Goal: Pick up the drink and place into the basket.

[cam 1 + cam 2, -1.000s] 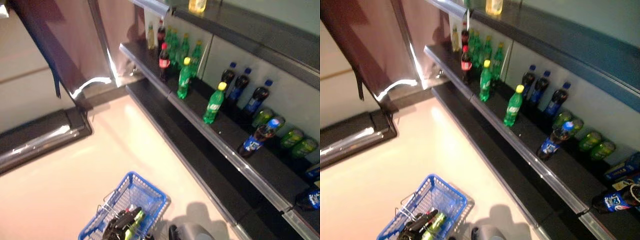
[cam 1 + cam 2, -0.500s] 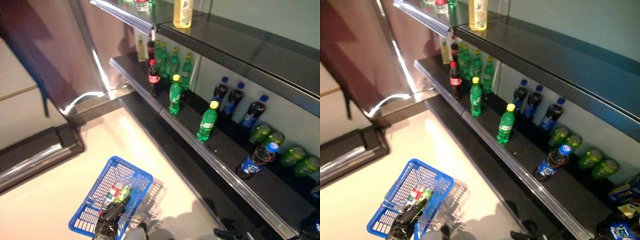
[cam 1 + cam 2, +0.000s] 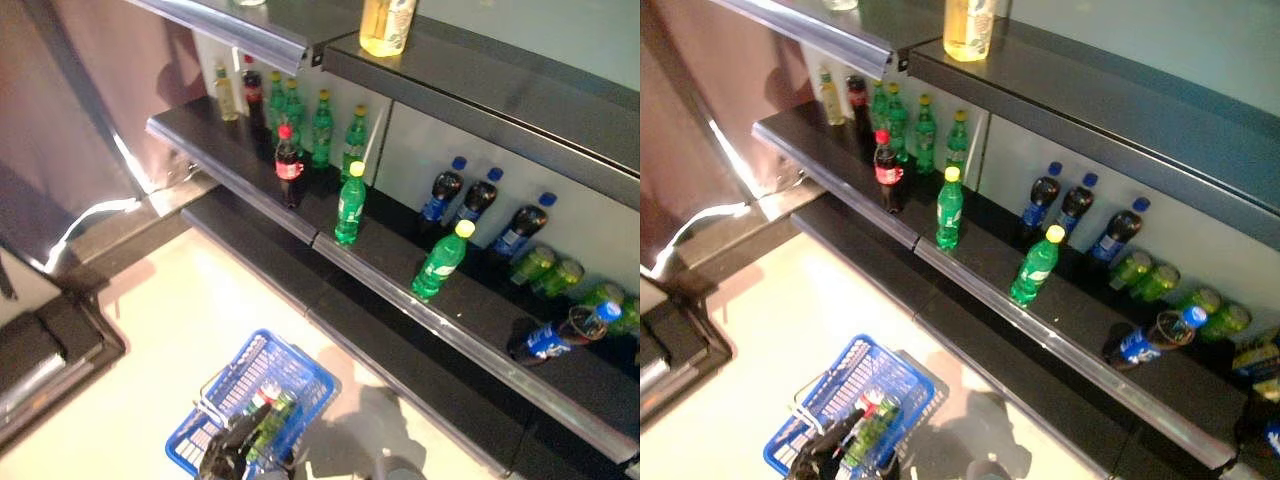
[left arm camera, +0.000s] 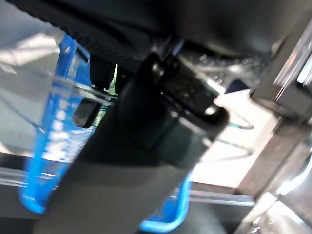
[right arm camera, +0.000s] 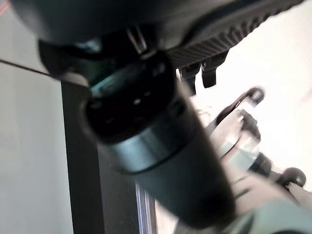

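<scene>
Camera panned since half a second ago; left hand (image 3: pixel 237 455) still clamped on blue basket (image 3: pixel 305 385) handle, drink (image 3: pixel 272 420) inside just past its fingers. Right hand (image 5: pixel 161 161) fingers: can't tell. Shelf (image 3: pixel 400 285) bottles (image 3: pixel 349 204) well beyond.

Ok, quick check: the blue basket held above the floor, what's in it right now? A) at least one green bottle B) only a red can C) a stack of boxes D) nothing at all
A: a green bottle lies inside the blue basket held above the floor, with the left hand at the basket's near end.
</scene>
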